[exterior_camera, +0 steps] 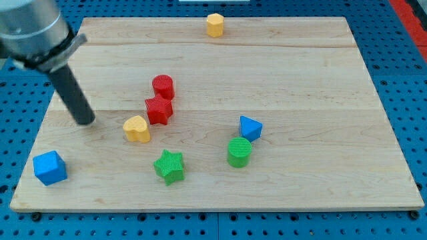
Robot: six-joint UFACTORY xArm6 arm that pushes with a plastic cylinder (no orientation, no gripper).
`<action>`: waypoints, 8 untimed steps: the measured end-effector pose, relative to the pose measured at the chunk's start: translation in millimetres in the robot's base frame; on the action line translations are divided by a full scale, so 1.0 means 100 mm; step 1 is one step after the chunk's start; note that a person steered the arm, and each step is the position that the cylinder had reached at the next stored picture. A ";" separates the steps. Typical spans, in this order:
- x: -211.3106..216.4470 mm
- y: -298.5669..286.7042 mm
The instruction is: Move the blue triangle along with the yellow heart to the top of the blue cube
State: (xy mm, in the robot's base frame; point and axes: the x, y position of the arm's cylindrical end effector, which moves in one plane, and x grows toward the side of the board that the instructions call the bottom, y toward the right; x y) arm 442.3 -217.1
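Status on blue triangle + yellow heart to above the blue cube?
Done: nothing visible. The blue triangle sits right of centre by the green cylinder, far from the blue cube at the view's bottom left. In hand: my tip rests left of the yellow heart, not touching. Left: both blocks still need pushing to above the cube.

The board (267,60) is pale wood, smooth and matt, with fine grain and plank seams running across. The blue triangle (250,128), yellow heart (137,129) and blue cube (50,167) look like matt plastic. The green star (169,166) shows ridged, layered faces. The rod is dark and matt down to its tip (86,122).
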 end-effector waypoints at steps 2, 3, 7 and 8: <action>-1.35 0.88; -1.49 2.14; 0.59 3.40; 0.53 2.99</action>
State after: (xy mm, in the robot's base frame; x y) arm 495.6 82.2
